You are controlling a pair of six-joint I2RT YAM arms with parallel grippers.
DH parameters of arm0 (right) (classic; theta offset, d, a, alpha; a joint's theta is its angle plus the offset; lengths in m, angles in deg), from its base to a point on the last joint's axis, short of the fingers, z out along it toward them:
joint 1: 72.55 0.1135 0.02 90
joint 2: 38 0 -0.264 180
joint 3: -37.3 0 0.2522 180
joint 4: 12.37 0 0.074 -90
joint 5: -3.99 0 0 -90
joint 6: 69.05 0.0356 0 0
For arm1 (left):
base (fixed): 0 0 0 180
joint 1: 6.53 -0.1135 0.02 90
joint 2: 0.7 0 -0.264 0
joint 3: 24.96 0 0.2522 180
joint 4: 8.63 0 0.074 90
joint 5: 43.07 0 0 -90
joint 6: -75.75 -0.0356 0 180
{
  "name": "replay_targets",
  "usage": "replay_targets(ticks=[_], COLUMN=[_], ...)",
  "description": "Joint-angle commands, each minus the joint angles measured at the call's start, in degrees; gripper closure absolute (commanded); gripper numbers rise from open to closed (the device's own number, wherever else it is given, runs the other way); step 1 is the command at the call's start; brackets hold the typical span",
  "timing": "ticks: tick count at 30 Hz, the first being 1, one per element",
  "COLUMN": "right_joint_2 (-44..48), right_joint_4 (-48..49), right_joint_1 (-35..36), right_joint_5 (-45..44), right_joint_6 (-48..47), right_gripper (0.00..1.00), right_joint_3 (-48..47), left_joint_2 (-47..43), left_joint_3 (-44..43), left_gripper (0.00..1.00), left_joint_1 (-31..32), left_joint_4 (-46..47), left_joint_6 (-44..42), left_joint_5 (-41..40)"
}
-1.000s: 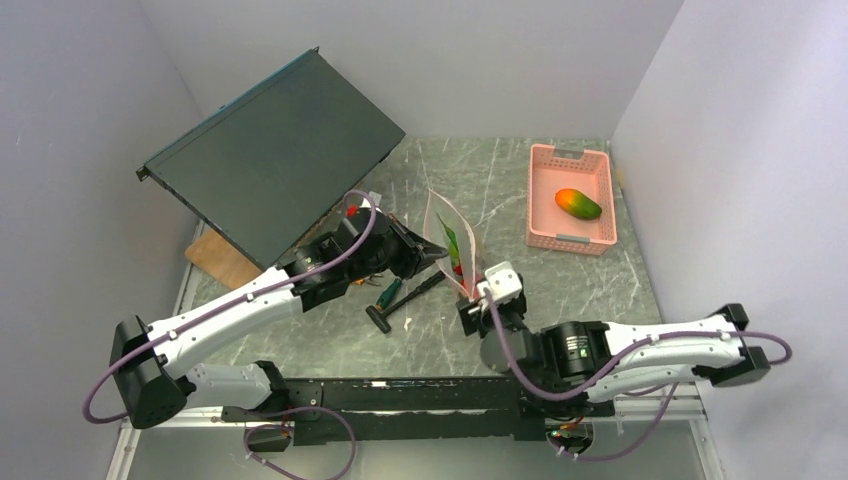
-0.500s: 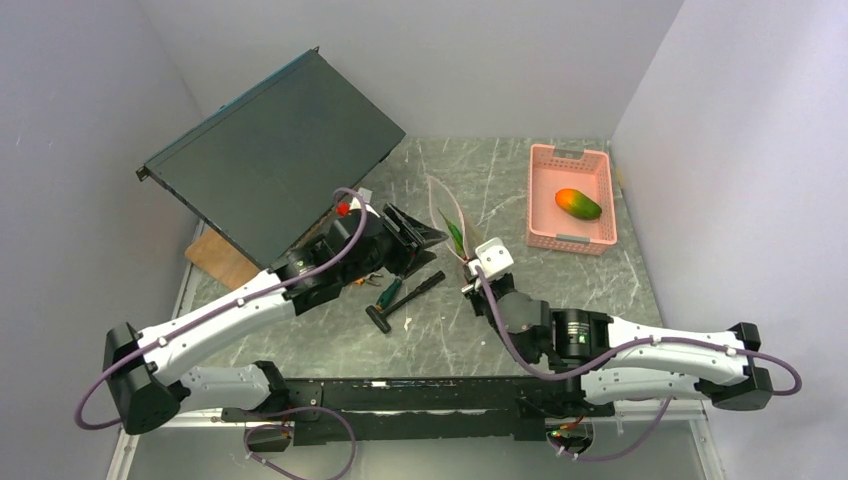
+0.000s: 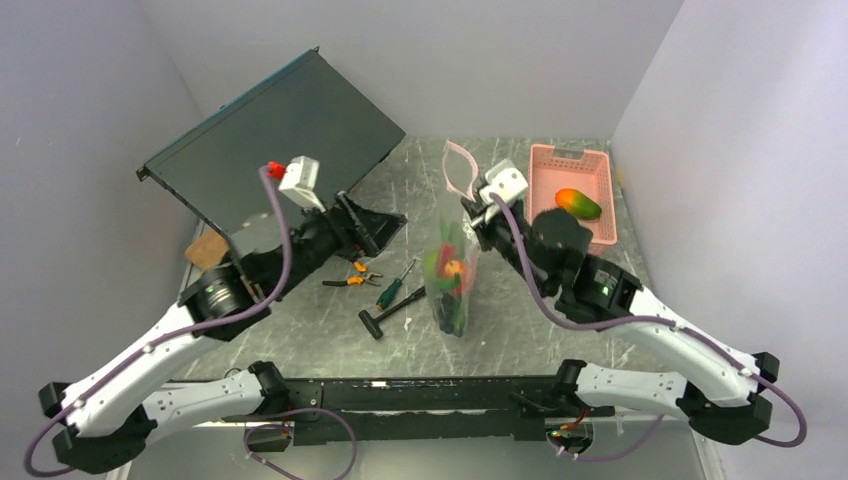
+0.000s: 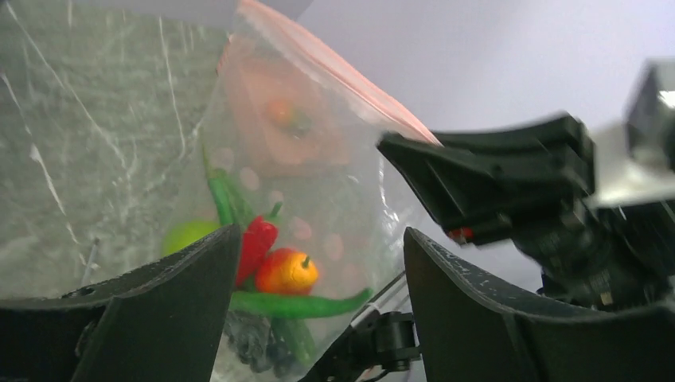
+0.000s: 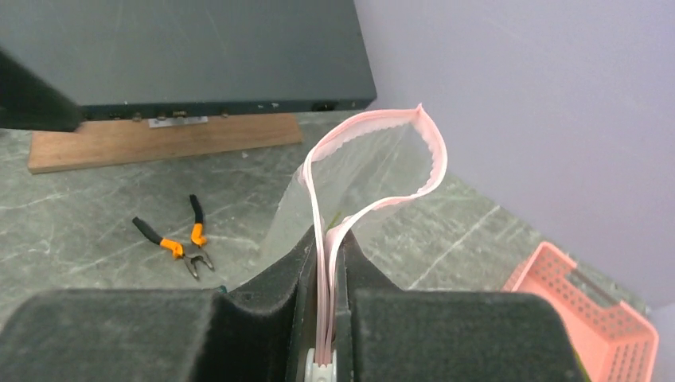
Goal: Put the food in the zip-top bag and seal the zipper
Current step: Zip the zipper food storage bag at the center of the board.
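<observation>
In the right wrist view the fingers are hiding most of the bag below its mouth, and the basket is running off the corner. Through the crinkly plastic the left wrist view is showing a chili, tomato, apple and cucumber; the dark lump beneath them is too blurred to name. Whether the bag's bottom is touching the table is unclear. The mango is lying in the basket, outside the bag. The right gripper is pinching the zipper at one end, with the rest of the strip looping open above it. The left gripper is gaping wide beside the bag, grasping nothing.
</observation>
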Motion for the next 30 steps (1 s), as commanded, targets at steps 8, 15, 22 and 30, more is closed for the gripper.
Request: replay_targets(ticks=[8, 15, 22, 30], right_joint_2=[-16.2, -29.1, -33.6, -31.9], right_joint_4=[-2.6, -8.8, -13.7, -17.6], right_joint_1=[-25.6, -36.7, -44.9, -45.9], right_joint_5=[44.6, 68.3, 87.5, 88.9], right_joint_6=[-0.8, -1.7, -6.1, -9.7], right_gripper=[1.00, 1.00, 1.00, 1.00], right_joint_3=[-14.4, -27.2, -26.3, -20.0], left_joint_2=[-8.8, -2.4, 7.1, 19.8], left_joint_3=[-3.6, -9.2, -16.4, -22.8], left_gripper=[0.12, 0.12, 0.12, 0.10], left_joint_1=[-0.1, -5.0, -21.0, -21.7], left_joint_4=[-8.0, -13.3, -9.5, -6.5], left_joint_6=[-27.6, -35.1, -40.4, -57.4], left_joint_5=[-3.4, 6.9, 38.5, 50.3])
